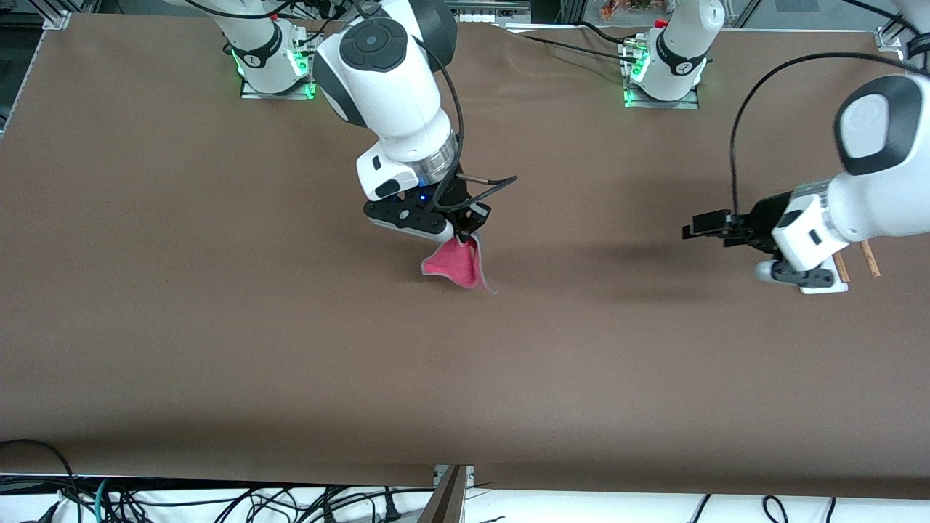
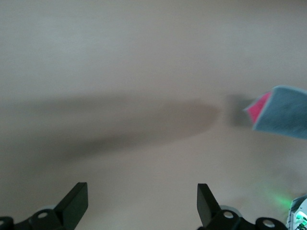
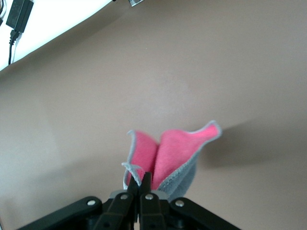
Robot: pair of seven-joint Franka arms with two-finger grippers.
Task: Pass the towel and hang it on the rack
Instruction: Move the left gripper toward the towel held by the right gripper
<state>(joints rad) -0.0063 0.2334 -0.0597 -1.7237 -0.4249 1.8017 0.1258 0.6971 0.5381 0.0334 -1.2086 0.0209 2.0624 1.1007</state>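
Note:
My right gripper (image 1: 463, 236) is shut on the towel (image 1: 456, 265) and holds it over the middle of the table. The towel hangs folded below the fingers, pink-red side out, with a light grey stitched edge. In the right wrist view the right gripper (image 3: 145, 179) pinches the top edge of the towel (image 3: 177, 153). My left gripper (image 1: 694, 226) is open and empty near the left arm's end of the table, pointing toward the towel. The left wrist view shows the left gripper (image 2: 141, 201) over bare table and the towel (image 2: 280, 112) farther off. The rack (image 1: 825, 288) lies mostly hidden under the left hand.
Two brown rod ends (image 1: 870, 259) of the rack stick out beside the left hand. The brown table (image 1: 218, 327) stretches wide on all sides. Cables (image 1: 218, 501) lie below the table's front edge. The arm bases (image 1: 661, 73) stand along the back edge.

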